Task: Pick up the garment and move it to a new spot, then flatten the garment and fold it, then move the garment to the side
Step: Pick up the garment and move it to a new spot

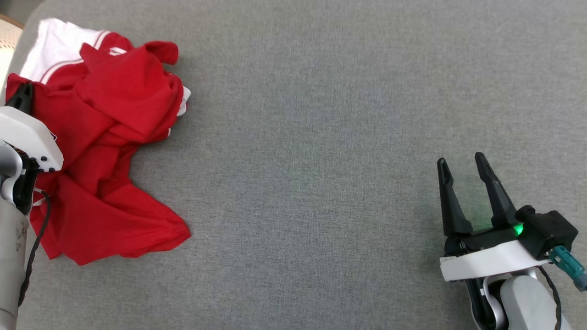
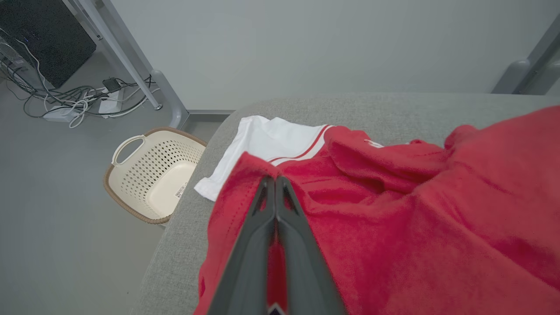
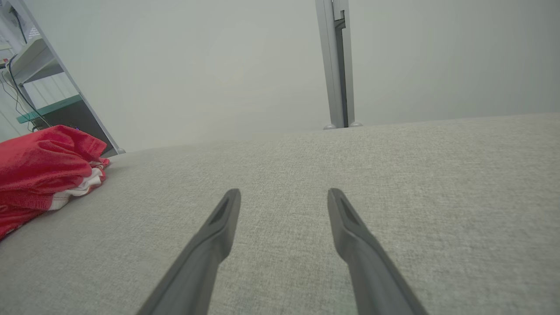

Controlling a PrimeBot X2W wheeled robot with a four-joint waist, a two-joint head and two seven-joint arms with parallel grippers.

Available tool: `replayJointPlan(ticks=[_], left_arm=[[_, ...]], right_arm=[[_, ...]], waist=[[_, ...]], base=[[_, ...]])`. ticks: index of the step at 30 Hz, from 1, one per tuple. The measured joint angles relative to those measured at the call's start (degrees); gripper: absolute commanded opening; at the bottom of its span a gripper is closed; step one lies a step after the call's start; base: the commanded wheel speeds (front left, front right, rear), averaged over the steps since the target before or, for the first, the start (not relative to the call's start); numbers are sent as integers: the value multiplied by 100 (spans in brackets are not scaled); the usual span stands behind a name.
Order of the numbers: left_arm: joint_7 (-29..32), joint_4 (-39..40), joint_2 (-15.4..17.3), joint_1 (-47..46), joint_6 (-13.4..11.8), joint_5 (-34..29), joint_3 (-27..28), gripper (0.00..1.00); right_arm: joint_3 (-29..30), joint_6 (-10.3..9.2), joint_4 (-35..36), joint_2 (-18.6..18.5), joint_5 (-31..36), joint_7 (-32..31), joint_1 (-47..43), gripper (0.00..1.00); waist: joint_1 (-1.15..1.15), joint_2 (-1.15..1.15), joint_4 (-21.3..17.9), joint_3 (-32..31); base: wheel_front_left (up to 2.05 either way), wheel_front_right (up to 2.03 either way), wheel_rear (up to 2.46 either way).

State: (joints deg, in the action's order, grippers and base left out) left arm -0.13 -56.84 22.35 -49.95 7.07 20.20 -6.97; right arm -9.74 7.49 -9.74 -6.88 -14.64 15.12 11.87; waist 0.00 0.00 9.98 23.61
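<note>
The garment is a red shirt with white sleeves and red stripes, lying crumpled at the far left of the grey padded surface. In the left wrist view the garment spreads to the right, and my left gripper is shut on a raised fold at its red edge. From the head camera, the left gripper sits at the garment's left edge, mostly behind its white wrist housing. My right gripper stands open over bare surface at the lower right, far from the cloth. The right wrist view has the open right gripper and the garment at far left.
A cream perforated basket stands on the floor beyond the surface's left edge. Cables and a power strip lie by metal table legs. The grey surface stretches bare between the garment and the right gripper. A metal post rises behind it.
</note>
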Motion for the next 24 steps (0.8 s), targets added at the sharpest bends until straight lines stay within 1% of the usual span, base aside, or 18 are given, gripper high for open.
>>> replayJointPlan(ticks=[3,7,8,9,10,11,12,17,20,24], left_arm=[[-223,177,8,54,2,-14,-52,0],[-511,621,37,204,18,-54,-132,0],[-643,946,40,281,16,-62,-148,0],[-643,946,40,281,16,-62,-148,0],[-675,1132,29,305,4,-62,-157,0],[-716,1564,12,387,-27,-71,-178,0],[-761,1786,1,449,-38,-65,-169,0],[-638,2955,-19,844,-131,65,-131,0],[-437,3651,-125,1011,-281,146,-113,0],[-164,4451,-245,1166,-476,194,-153,0]], right_arm=[[-27,0,-79,65,-37,0,-38,100],[-62,1,-202,175,-102,0,-151,100],[-75,1,-256,221,-146,0,-212,100],[-75,1,-256,221,-146,0,-212,100],[-81,1,-282,237,-155,0,-253,100],[-98,1,-325,275,-197,0,-310,100],[-111,1,-354,291,-200,0,-338,100],[-125,1,-417,369,-302,0,-457,100],[-135,1,-434,388,-321,0,-490,100],[-121,0,-405,398,-364,0,-486,100]], waist=[[0,0,10,-229],[0,0,14,-594],[0,0,17,-793],[0,0,17,-793],[0,0,18,-897],[0,0,17,-1096],[0,0,14,-1197],[0,0,-44,-1661],[0,0,-130,-1871],[0,0,-342,-1984]], base=[[0,0,0],[0,0,0],[0,0,0],[0,0,0],[0,0,0],[0,0,0],[0,0,0],[0,0,0],[0,0,0],[0,0,0]])
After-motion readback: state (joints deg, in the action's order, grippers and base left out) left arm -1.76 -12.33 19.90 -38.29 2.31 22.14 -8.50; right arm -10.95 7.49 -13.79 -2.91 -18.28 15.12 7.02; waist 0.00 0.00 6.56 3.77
